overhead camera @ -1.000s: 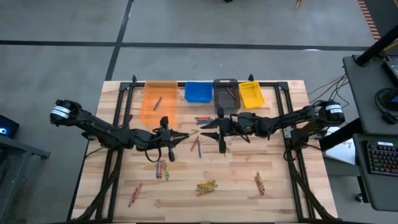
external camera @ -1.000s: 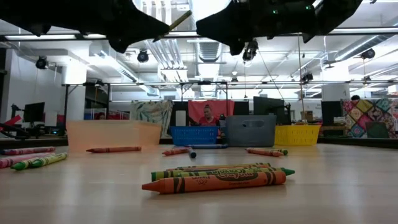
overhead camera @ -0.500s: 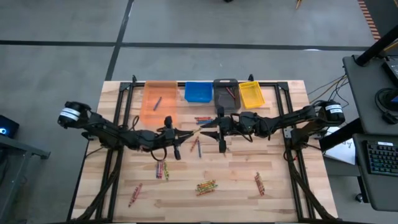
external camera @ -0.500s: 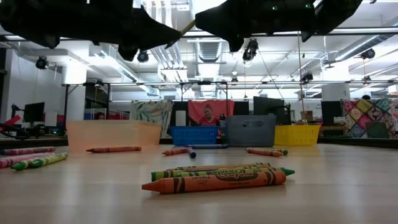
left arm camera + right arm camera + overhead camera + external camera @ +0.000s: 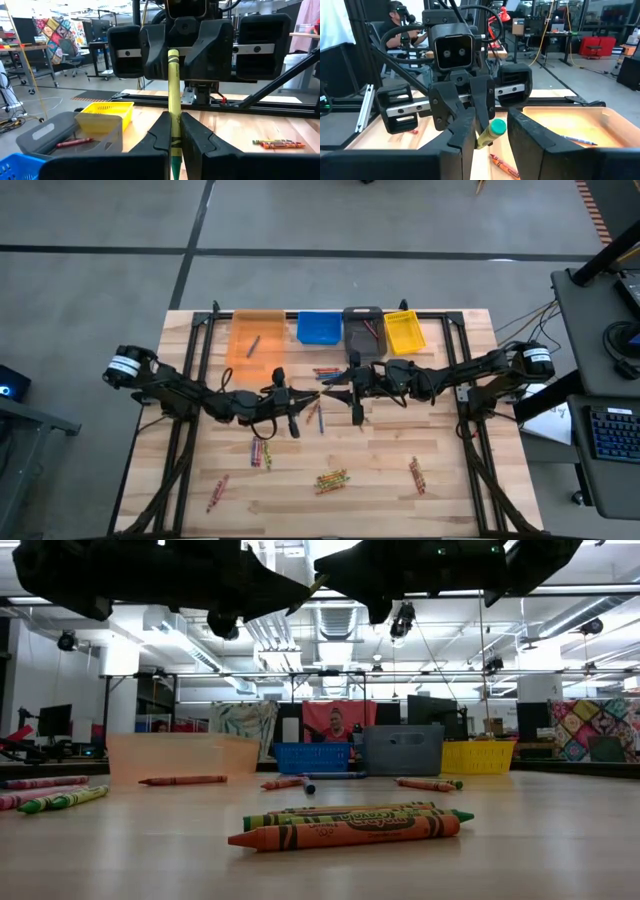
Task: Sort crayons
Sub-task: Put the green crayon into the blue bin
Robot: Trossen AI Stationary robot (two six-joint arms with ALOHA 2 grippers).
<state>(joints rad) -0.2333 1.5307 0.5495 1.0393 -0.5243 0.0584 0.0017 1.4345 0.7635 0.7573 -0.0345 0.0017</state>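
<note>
Midair, left gripper [image 5: 172,131] pinches thin waxy green-yellow crayon [image 5: 173,95].

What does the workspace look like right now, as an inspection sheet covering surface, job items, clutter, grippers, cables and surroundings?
Surface: wooden table.
Job's things: loose crayons scattered; green-yellow crayon held in the air; orange bin, blue bin, grey bin and yellow bin along the far edge.
Clutter: nothing seen.
Grippers: left gripper shut on the green-yellow crayon; right gripper open around its far end.
Cables: wires off the table's right side.
Surroundings: keyboard on a side desk; a person beyond the bins.
</note>
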